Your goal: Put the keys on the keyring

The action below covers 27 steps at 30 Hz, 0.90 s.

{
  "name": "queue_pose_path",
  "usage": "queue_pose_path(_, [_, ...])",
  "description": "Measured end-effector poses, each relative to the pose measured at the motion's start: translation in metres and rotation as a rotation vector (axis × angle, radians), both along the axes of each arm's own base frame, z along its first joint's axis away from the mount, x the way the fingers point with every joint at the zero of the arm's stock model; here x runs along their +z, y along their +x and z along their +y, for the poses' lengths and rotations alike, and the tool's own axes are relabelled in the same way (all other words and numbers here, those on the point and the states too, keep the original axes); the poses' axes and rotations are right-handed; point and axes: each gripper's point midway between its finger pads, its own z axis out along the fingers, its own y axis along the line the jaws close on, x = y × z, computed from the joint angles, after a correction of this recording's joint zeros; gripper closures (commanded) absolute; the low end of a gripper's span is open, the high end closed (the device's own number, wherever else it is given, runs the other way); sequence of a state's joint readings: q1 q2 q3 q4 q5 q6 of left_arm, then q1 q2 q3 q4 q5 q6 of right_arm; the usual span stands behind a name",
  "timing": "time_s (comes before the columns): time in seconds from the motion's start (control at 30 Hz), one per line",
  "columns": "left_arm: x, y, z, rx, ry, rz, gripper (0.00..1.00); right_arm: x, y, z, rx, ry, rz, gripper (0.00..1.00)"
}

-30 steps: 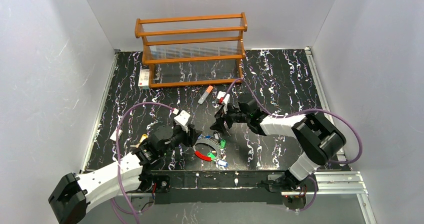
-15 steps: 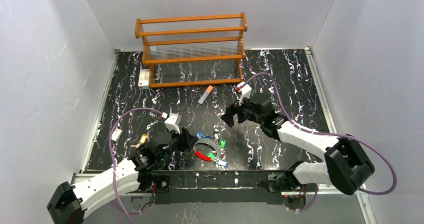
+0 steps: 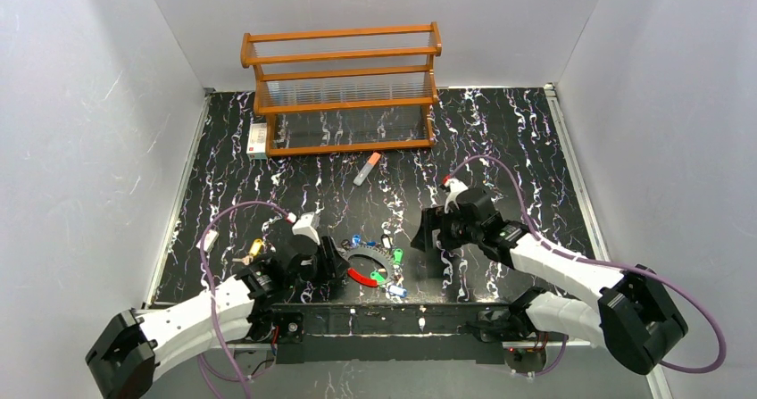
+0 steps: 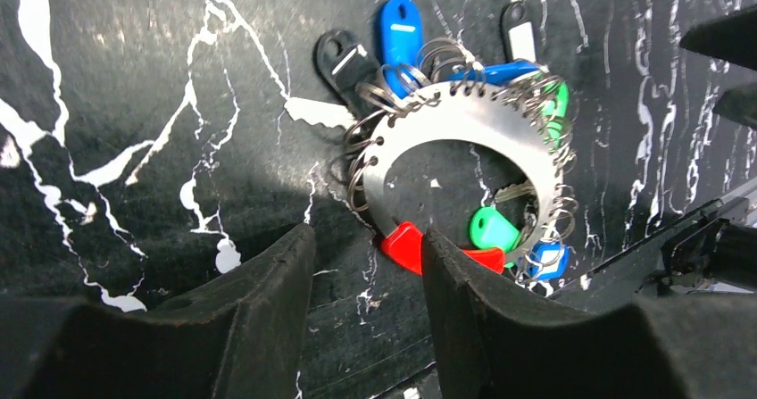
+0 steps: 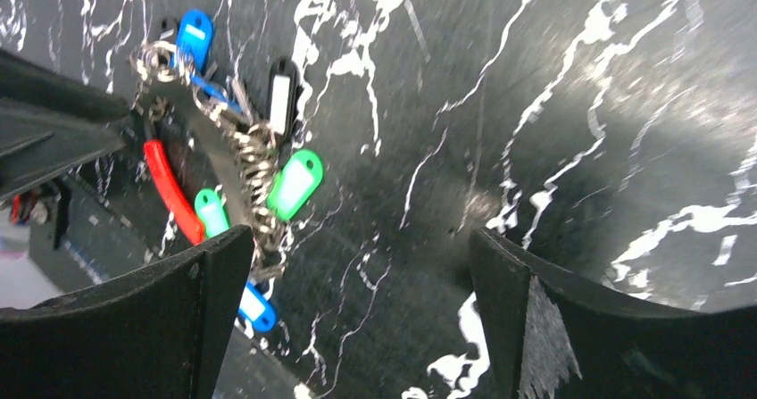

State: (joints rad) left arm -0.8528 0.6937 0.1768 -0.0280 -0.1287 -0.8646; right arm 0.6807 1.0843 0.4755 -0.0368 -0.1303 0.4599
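Worktop: black marbled worktop (image 3: 500, 140) with white veins and pale grey walls on three sides. We see a wooden rack (image 3: 339, 87) at the upper middle of the overhead view.
Keyring: the keyring (image 4: 464, 109) lies flat on the worktop at the lower middle of the overhead view, between the two hands. It is a silvery band with a red section (image 4: 402, 243) on its lower edge.
Keys: the keys (image 4: 399, 26) hang on small wire loops threaded along the band and fan out around it. We make out blue, green and black heads. One green head (image 4: 493, 229) lies inside the loop.
Yellow key: a yellow key (image 3: 257, 247) lies apart, left of the left arm.
Left hand: the left hand (image 4: 366, 238) sits low, just left of the keyring, with its jaws part-way apart and bare worktop between them. The red section lies at the tip of one finger (image 4: 464, 292). We cannot tell whether they touch.
Right hand: the right hand (image 5: 357, 265) is just right of the keyring, spread wide with nothing in it.
Other: a grey stick with an orange cap (image 3: 366, 169) lies below the rack.
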Motion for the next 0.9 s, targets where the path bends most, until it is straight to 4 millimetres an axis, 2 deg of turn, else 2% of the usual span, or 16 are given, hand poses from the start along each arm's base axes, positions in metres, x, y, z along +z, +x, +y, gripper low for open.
queue_pose_path(0.07, [-0.007, -0.003, 0.000, 0.003, 0.010, 0.035, 0.56, -0.007, -0.012, 0.002, 0.023, 0.014, 0.059, 0.09])
queue_pose_path(0.23, [-0.007, 0.000, -0.006, 0.015, -0.007, 0.049, 0.62, -0.023, -0.042, 0.006, 0.097, 0.047, 0.197, 0.24])
queue_pose_path(0.4, [-0.009, 0.005, -0.011, 0.039, -0.024, 0.059, 0.69, -0.033, -0.057, 0.020, 0.175, 0.091, 0.305, 0.43])
queue_pose_path(0.77, [-0.012, 0.028, -0.007, 0.138, 0.021, 0.016, 0.77, -0.040, -0.069, 0.060, 0.319, 0.191, 0.463, 0.67])
queue_pose_path(0.9, [-0.012, 0.040, -0.006, 0.163, 0.054, -0.024, 0.78, -0.043, -0.068, 0.076, 0.359, 0.201, 0.492, 0.72])
